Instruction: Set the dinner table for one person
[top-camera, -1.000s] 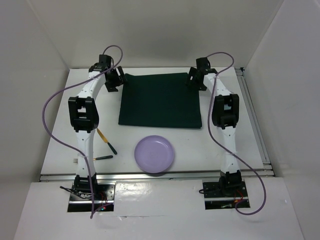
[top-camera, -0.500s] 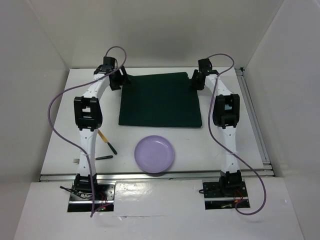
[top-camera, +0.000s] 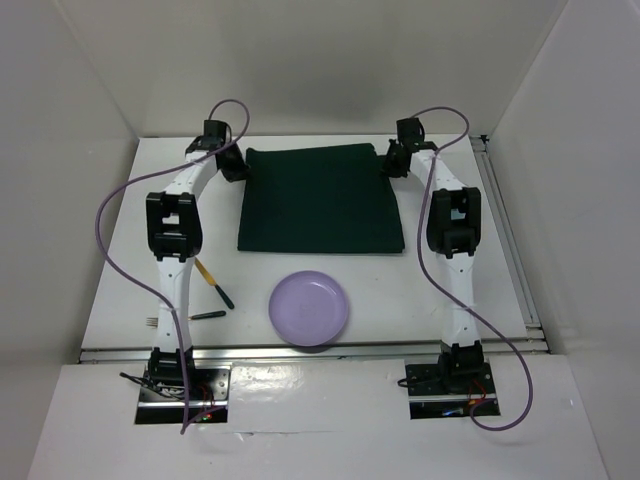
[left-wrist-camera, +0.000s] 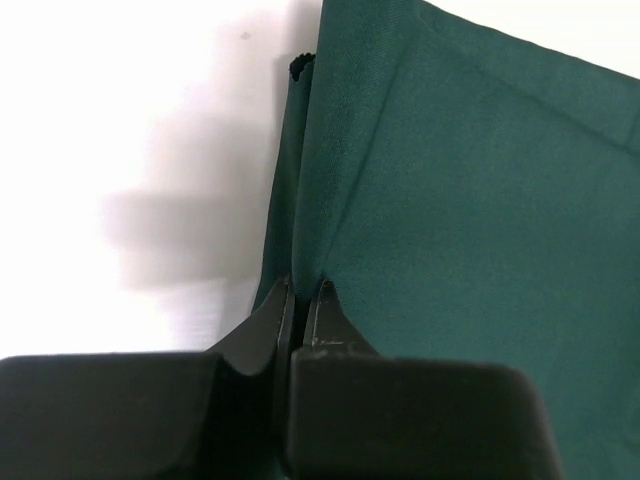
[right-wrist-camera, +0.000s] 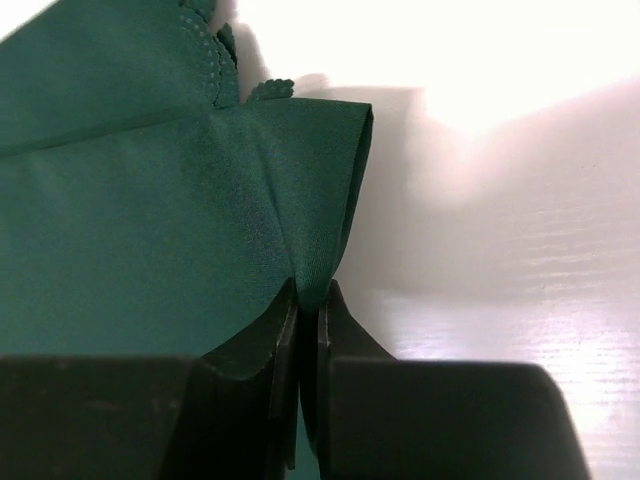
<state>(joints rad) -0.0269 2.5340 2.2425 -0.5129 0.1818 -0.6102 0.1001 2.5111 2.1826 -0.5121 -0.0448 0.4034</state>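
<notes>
On the dinner table (top-camera: 120, 250), seen from overhead, a green cloth mat (top-camera: 320, 200) lies flat over the far half of the white top. The left gripper (top-camera: 236, 165) sits at the mat's far left corner and the right gripper (top-camera: 392, 160) at its far right corner, each arm reaching forward from its base at the near edge. A lilac plate (top-camera: 309, 308) rests near the front edge, apart from the mat's near side. Left of the plate, beside the left arm, lie a dark-handled utensil with an orange-looking end (top-camera: 213, 282) and a dark utensil (top-camera: 208, 315); what kind they are is too small to tell. Purple cables (top-camera: 105, 230) loop off both arms.

Through the left wrist camera, the two black fingers (left-wrist-camera: 262, 335) are pressed together with a ridge of the mat's edge pinched between their tips. The cloth spreads away to the right, and bare white table shows to the left, crossed by a soft shadow.

Through the right wrist camera, the fingers (right-wrist-camera: 268, 335) are likewise closed on a raised fold of the mat at its edge. The fold stands up from the surface, green cloth fills the left, and bright white table lies to the right.
</notes>
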